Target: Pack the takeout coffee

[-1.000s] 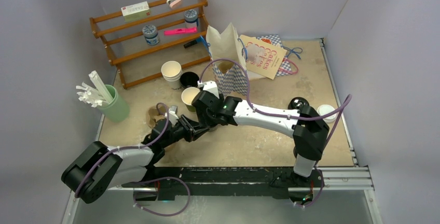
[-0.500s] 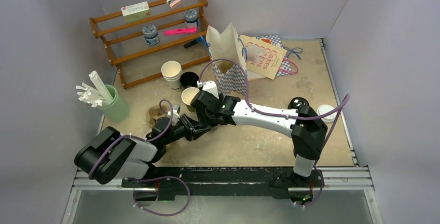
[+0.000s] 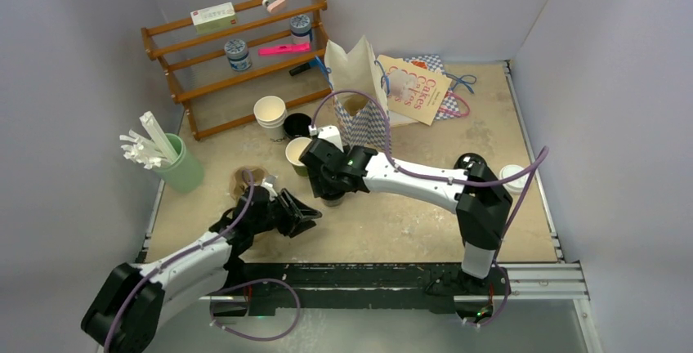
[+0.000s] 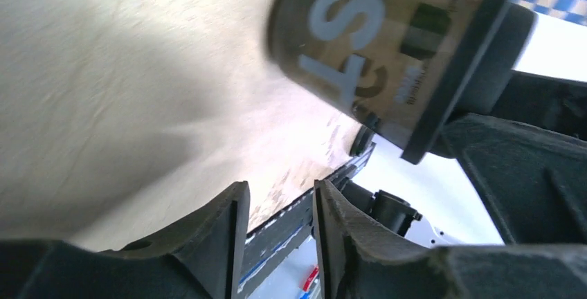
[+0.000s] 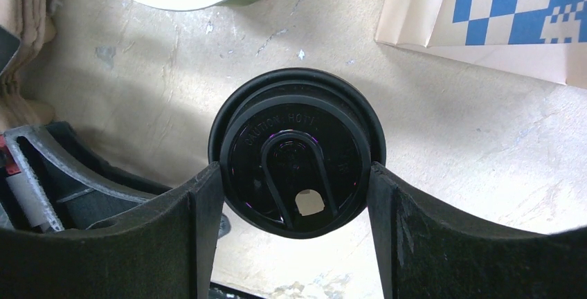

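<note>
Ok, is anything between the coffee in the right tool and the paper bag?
Nothing visible does. Only bare table lies between the takeout coffee, gripped in the right tool, and the checkered paper bag. The green cup stands left of that line. The bag stands tall, so expect to lift over its rim.
</note>
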`<state>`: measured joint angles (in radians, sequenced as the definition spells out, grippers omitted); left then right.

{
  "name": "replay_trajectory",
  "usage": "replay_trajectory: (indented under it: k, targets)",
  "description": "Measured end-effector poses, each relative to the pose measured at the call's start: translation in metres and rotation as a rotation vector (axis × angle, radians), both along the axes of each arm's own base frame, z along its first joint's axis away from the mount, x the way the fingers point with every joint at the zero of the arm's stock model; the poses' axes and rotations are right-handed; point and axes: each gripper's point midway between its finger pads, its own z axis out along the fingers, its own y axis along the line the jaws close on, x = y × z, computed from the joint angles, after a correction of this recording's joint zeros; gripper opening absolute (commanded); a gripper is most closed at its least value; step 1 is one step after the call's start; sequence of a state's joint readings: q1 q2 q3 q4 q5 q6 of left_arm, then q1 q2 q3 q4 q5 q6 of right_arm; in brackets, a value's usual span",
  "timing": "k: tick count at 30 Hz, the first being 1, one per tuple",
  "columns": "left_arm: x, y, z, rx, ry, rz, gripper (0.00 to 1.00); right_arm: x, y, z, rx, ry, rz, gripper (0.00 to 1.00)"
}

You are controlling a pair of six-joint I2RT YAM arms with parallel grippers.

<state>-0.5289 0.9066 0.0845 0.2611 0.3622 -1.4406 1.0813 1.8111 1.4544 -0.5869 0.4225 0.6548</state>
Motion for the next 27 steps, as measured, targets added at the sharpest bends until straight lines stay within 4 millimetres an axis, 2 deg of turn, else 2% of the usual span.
replay_trajectory:
  k: [3, 5, 9, 11, 15, 18, 21, 25, 27]
  targets:
    - [-0.008, 0.009, -0.002, 0.080, 0.046, -0.012, 0.47, 0.000, -0.001, 0.000, 0.001, 0.019, 0.004, 0.48]
    - [-0.008, 0.013, 0.009, 0.128, 0.046, -0.020, 0.47, 0.000, -0.002, 0.001, 0.001, 0.025, 0.009, 0.47]
    - [0.004, 0.015, 0.052, 0.183, -0.030, -0.034, 0.48, -0.001, -0.013, 0.004, -0.025, 0.032, 0.017, 0.46]
    - [0.011, 0.014, 0.076, 0.200, -0.081, -0.047, 0.48, -0.004, -0.024, 0.005, -0.047, 0.036, 0.025, 0.44]
    - [0.025, 0.014, 0.108, 0.264, -0.141, -0.070, 0.50, -0.014, -0.046, 0.016, -0.071, 0.031, 0.054, 0.40]
    - [0.040, 0.018, 0.136, 0.346, -0.194, -0.074, 0.54, -0.018, -0.052, 0.041, -0.031, -0.001, 0.087, 0.39]
    - [0.065, 0.021, 0.180, 0.424, -0.298, -0.064, 0.59, -0.021, -0.055, 0.077, 0.045, -0.057, 0.121, 0.37]
    - [0.104, 0.019, 0.250, 0.491, -0.504, -0.036, 0.68, -0.022, -0.055, 0.144, 0.173, -0.162, 0.167, 0.34]
    - [0.117, 0.017, 0.269, 0.510, -0.575, -0.028, 0.72, -0.021, -0.056, 0.180, 0.233, -0.226, 0.175, 0.34]
